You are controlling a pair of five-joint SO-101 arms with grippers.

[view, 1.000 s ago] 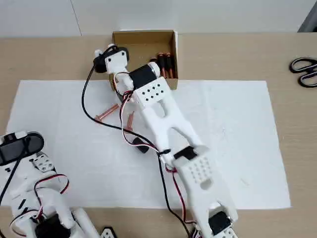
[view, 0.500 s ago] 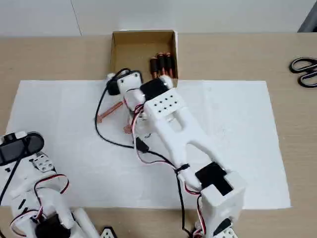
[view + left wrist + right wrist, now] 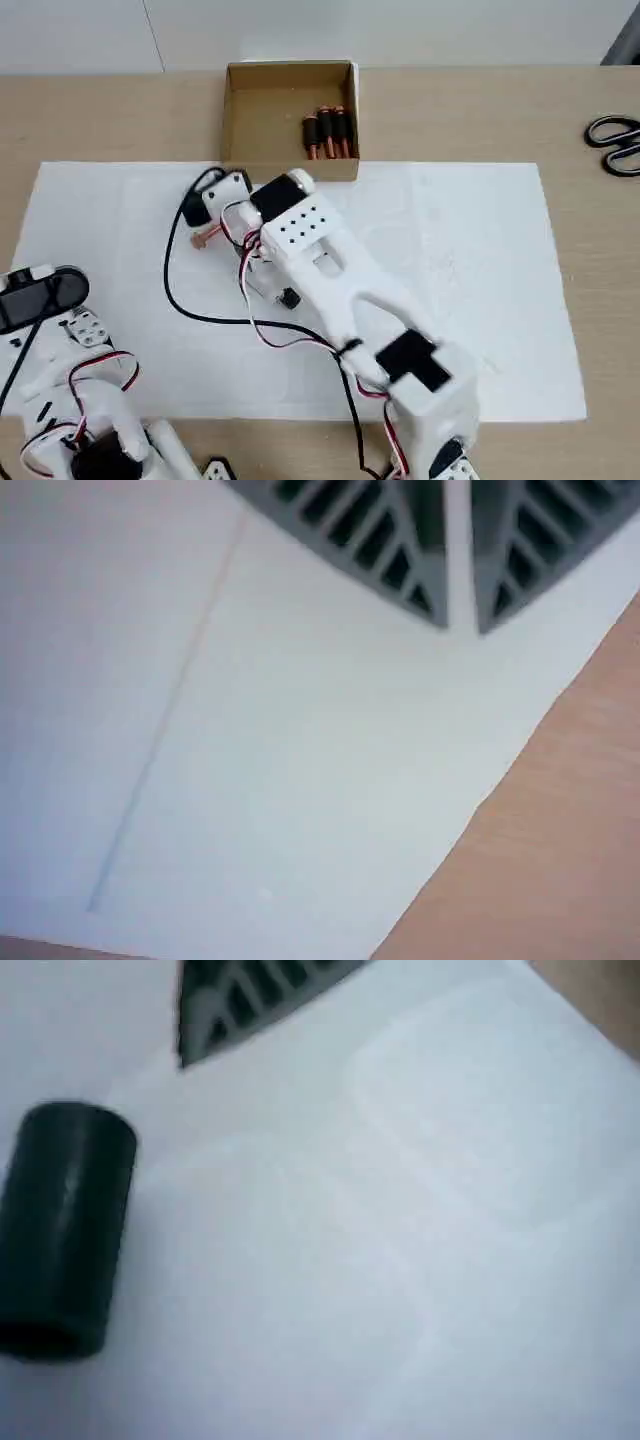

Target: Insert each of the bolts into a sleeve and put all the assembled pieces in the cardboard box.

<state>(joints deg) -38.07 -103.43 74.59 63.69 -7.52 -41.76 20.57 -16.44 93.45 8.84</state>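
Observation:
The cardboard box stands at the table's far edge and holds three bolts in black sleeves. My right gripper hangs over the white paper just in front of the box, open and holding nothing. One of its dark fingers shows above the paper. A loose copper bolt lies right beside the gripper. A loose black sleeve lies under the right arm and appears on its side as the sleeve. My left gripper is shut and empty over the paper's near left corner.
White paper covers the middle of the table. Scissors lie at the far right. The left arm's base sits at the near left. The right arm crosses the paper diagonally.
The right arm has pulled back from over the box toward the near side and now sits over the paper by the loose bolt. The left arm has not moved.

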